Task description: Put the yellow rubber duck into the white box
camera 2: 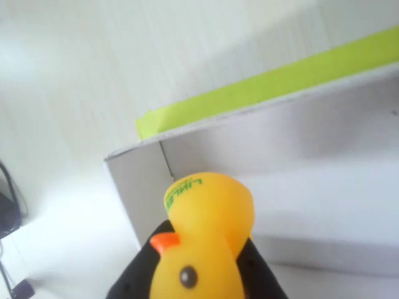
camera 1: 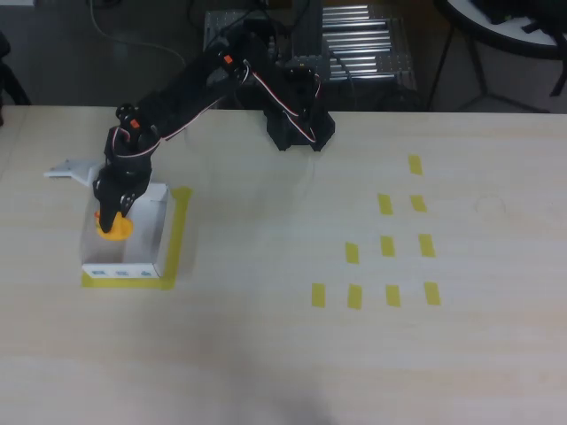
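The yellow rubber duck [camera 1: 114, 228] hangs over the inside of the white box [camera 1: 151, 232] at the table's left, with my black gripper [camera 1: 111, 221] shut on it. In the wrist view the duck [camera 2: 206, 249] is close up, beak and a dark eye toward the camera, green print on its base, with the black fingers [camera 2: 134, 280] gripping either side. Behind it stands the box's corner wall [camera 2: 140, 187]. The box floor [camera 2: 336, 205] lies below the duck; whether the duck touches it I cannot tell.
Yellow tape [camera 1: 180, 232] frames the box on its right and front sides. Several short yellow tape strips [camera 1: 387, 246] lie on the right half of the table. The arm's black base [camera 1: 297, 128] stands at the table's back edge. A white flat piece [camera 1: 73, 168] lies behind the box.
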Available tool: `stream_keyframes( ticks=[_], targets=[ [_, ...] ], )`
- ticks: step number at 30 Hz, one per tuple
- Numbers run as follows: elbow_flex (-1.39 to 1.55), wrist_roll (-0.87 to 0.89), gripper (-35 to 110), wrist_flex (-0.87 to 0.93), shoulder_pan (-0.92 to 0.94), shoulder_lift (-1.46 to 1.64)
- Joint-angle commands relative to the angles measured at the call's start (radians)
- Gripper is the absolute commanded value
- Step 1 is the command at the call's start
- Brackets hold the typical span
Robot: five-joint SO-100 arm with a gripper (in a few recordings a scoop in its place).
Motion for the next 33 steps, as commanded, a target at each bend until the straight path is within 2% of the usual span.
stream_keyframes(
  ticks=[1,6,16,24,33],
  targets=[
    [-0.149,-0.034,0,-0.014,-0.029,0.023],
    [-0.247,-0.038,0,0.063,-0.049,-0.025],
    [-0.238,-0.117,0,0.061,-0.057,-0.055],
    [-0.238,-0.156,10,0.069,-0.061,-0.057],
    [-0.233,-0.170,12,0.071,-0.063,-0.057]
  ],
)
